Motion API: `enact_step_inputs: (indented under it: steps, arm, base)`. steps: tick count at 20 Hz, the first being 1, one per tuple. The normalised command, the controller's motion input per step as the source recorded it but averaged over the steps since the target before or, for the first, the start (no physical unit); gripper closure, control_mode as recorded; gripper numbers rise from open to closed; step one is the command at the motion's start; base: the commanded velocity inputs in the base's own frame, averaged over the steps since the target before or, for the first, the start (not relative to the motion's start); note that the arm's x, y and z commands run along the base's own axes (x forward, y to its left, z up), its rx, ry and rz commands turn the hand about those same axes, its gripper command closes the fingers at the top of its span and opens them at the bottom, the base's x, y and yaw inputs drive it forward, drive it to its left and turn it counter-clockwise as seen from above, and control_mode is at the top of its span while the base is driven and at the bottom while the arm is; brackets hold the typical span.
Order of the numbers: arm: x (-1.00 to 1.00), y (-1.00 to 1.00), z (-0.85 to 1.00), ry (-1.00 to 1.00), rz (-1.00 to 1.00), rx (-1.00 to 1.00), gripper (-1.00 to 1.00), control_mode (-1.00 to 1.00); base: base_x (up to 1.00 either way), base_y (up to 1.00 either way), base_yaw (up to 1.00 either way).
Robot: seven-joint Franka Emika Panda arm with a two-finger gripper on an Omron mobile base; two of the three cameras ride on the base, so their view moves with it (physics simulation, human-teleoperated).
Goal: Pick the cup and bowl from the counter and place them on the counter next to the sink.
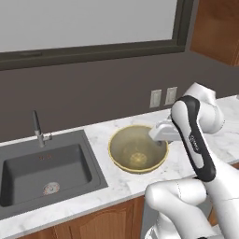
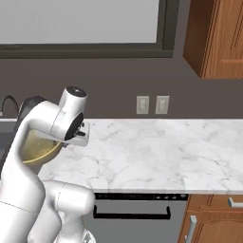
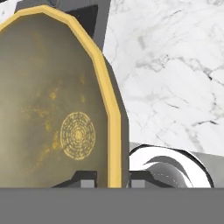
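The olive-tan bowl (image 1: 135,150) (image 2: 39,148) (image 3: 57,109) with its yellowish rim is held tilted above the white marble counter (image 1: 122,183) (image 2: 156,152) (image 3: 175,78), just right of the dark grey sink (image 1: 46,168). My gripper (image 1: 160,140) (image 2: 65,142) (image 3: 113,181) reaches down onto the bowl's right rim. In the hand view one finger is inside the rim and the other outside, close against the wall, so it is shut on the bowl. The cup is out of view.
A slim faucet (image 1: 37,127) stands behind the sink. Two wall outlets (image 1: 162,97) (image 2: 152,104) are on the dark backsplash. A long run of marble stretches right of the bowl, over a dishwasher front (image 2: 133,213) and under wooden wall cabinets (image 2: 218,38).
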Motion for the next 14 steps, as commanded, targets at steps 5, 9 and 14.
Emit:
enact_step_inputs:
  steps: [5, 9, 14]
  arm:
    - [0.37, 0.17, 0.0, 0.03, -0.08, 0.0, 1.0, -1.0]
    - [0.49, 0.06, -0.09, 0.0, -0.11, 0.0, 1.0, -1.0]
    - [0.41, 0.17, -0.29, 0.09, -0.15, 0.0, 1.0, -1.0]
  base:
    - [0.0, 0.0, 0.0]
    - [0.0, 0.0, 0.0]
    - [0.0, 0.0, 0.0]
